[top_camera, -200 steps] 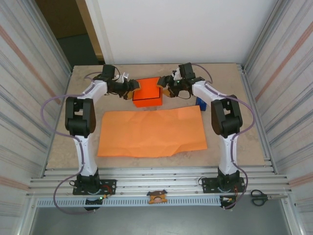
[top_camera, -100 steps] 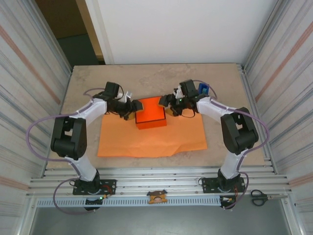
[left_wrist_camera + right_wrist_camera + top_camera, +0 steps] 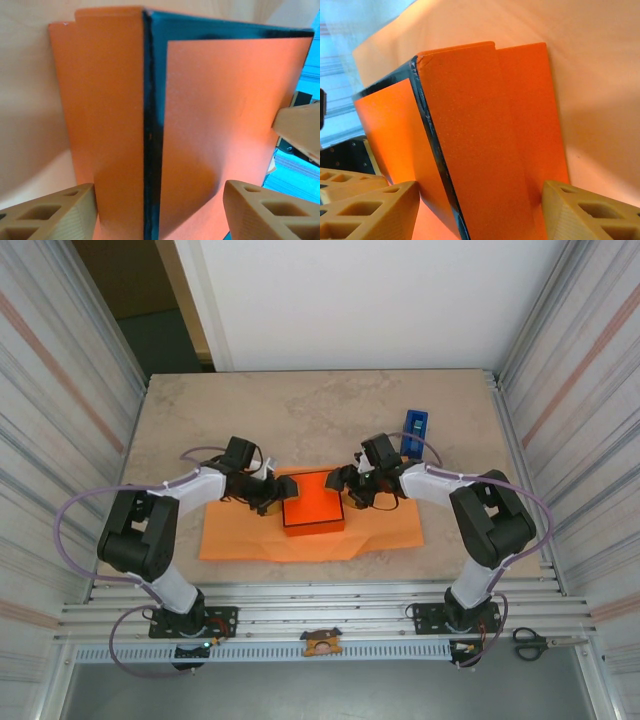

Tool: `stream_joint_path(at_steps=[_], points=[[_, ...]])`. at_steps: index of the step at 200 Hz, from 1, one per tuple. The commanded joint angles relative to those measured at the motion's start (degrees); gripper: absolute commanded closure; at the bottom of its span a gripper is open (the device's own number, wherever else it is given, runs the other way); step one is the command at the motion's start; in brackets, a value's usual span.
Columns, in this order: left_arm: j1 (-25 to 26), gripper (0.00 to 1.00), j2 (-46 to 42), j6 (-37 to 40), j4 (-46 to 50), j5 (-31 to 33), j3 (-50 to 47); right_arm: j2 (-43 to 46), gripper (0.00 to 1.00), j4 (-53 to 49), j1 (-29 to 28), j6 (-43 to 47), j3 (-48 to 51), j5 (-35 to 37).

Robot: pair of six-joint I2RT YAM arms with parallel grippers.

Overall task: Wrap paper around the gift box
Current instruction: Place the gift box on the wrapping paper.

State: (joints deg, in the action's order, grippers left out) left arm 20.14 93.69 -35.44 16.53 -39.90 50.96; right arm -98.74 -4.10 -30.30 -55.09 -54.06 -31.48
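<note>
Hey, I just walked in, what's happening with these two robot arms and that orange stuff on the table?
It's the start of gift wrapping. The small flat red-orange gift box is over the large sheet of lighter orange paper, resting on it or just above it. The sheet lies flat, not yet folded around anything. The left pincer straddles the box's left side and the right pincer its right side. Whether either one grips it is unclear.

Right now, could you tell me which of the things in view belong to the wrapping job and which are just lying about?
For the job: the gift box, lying on the paper; the left gripper and the right gripper at its sides.
Lying about: the blue tape dispenser behind the paper, perhaps wanted later; the scissors on the near frame.
</note>
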Motion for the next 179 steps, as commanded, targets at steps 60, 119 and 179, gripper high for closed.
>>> stream_joint_path(at_steps=[60,119,179], points=[[1.35,0.32,0.98,0.54,-3.38,-1.50,-0.70,0.48,0.37,0.59,-1.48,0.60,1.37,-0.92],[2.05,0.32,-0.47,0.30,-2.74,-1.15,-1.72,2.87,0.37,-2.47,-2.54,0.78,1.48,0.11],[2.36,0.32,-0.74,0.45,-1.68,-0.90,-1.45,4.83,0.36,-2.66,-3.65,-0.01,2.49,2.42]])
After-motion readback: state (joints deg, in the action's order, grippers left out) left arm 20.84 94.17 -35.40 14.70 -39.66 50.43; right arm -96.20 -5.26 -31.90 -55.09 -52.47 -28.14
